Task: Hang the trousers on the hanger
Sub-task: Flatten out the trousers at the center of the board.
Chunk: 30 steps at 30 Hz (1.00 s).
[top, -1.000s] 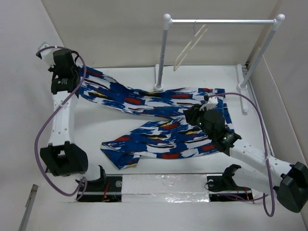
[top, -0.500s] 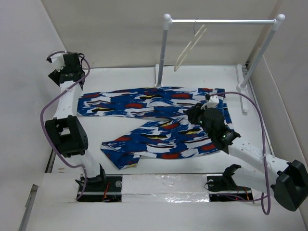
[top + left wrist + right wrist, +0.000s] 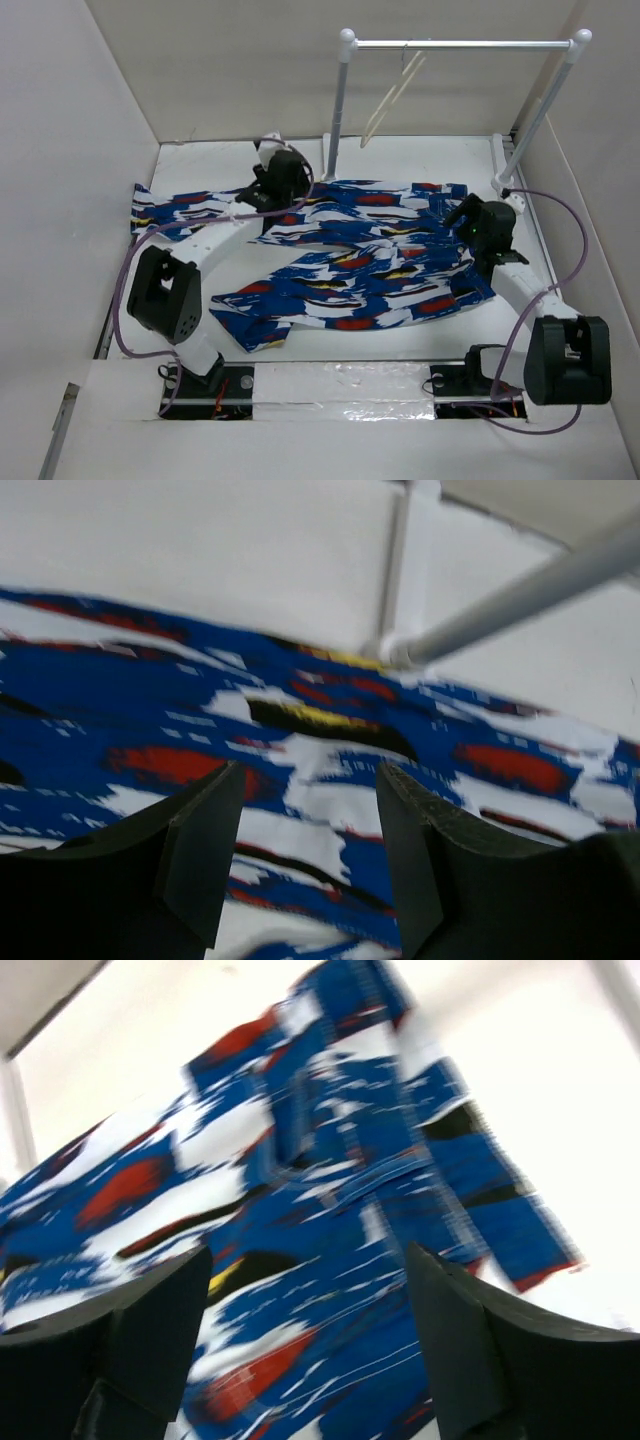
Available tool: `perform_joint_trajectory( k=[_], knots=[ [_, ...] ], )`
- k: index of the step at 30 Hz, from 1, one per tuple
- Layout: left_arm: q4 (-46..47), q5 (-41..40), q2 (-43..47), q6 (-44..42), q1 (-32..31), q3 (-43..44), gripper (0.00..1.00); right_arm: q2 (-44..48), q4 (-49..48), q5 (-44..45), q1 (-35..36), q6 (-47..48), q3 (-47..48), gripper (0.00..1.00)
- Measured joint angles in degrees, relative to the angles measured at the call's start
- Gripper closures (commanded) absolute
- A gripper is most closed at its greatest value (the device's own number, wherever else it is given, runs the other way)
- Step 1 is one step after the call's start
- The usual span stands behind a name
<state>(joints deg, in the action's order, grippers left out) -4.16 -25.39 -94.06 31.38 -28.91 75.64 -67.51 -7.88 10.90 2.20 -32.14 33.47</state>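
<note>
- The trousers lie spread out on the table. The waist is to my right, one leg angles toward the near left, and the other runs along to the far left.
- My right gripper is over the waist end. In its wrist view my fingers stand wide apart, released, with blurred patterned cloth beneath them. I cannot tell whether they touch the cloth.
- My left gripper is over the farther leg, near the foot of the rack's left pole. It is released too: its fingers are spread, with blue, red and white fabric showing in the gap.
- The rack stands at the far side of the table, its left foot right at the trousers' far edge.
- The hanger hangs tilted from the rack's crossbar by its hook, well apart from the trousers.
</note>
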Motion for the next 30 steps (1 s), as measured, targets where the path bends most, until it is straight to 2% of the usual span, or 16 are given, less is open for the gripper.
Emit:
perform_joint_trajectory(
  k=[6, 9, 13, 17, 20, 23, 24, 26, 28, 30],
  knots=[
    [6.4, 3.6, 6.2, 5.0, -8.4, -16.5, 0.48, -12.3, 1.2, -11.7, -13.3, -1.9, 7.5, 0.10],
    [10.1, 3.6, 11.7, 6.1, -13.9, -23.9, 0.47, -18.4, -0.5, -17.7, -17.7, -3.8, 9.6, 0.09],
    [11.8, 1.0, 19.1, 6.9, -20.6, -29.9, 0.46, -26.1, -0.7, -22.8, -19.5, -5.9, 10.8, 0.09],
    [13.7, -1.2, 26.2, 7.3, -21.2, -35.9, 0.45, -27.8, -1.4, -25.4, -19.5, -6.9, 12.9, 0.10],
    [14.2, -2.4, 31.2, 7.5, -20.9, -40.3, 0.44, -30.0, -0.5, -27.2, -18.4, -6.7, 15.0, 0.14],
    [15.0, -2.6, 35.5, 7.4, -20.2, -43.6, 0.44, -30.8, -0.1, -28.6, -17.3, -6.5, 15.8, 0.27],
    [15.1, -2.5, 36.7, 7.2, -19.7, -44.4, 0.44, -30.8, 0.4, -28.8, -17.0, -6.4, 15.8, 0.39],
    [15.3, -2.3, 39.0, 6.8, -18.0, -45.8, 0.43, -30.8, 1.6, -29.0, -16.5, -5.7, 15.9, 0.57],
    [15.7, -1.9, 41.1, 6.3, -16.0, -47.1, 0.43, -30.8, 3.0, -28.7, -16.2, -5.0, 15.9, 0.84],
    [15.9, -1.2, 43.1, 5.9, -14.3, -48.4, 0.43, -30.7, 4.3, -28.6, -16.2, -4.8, 15.9, 1.00]
  ],
)
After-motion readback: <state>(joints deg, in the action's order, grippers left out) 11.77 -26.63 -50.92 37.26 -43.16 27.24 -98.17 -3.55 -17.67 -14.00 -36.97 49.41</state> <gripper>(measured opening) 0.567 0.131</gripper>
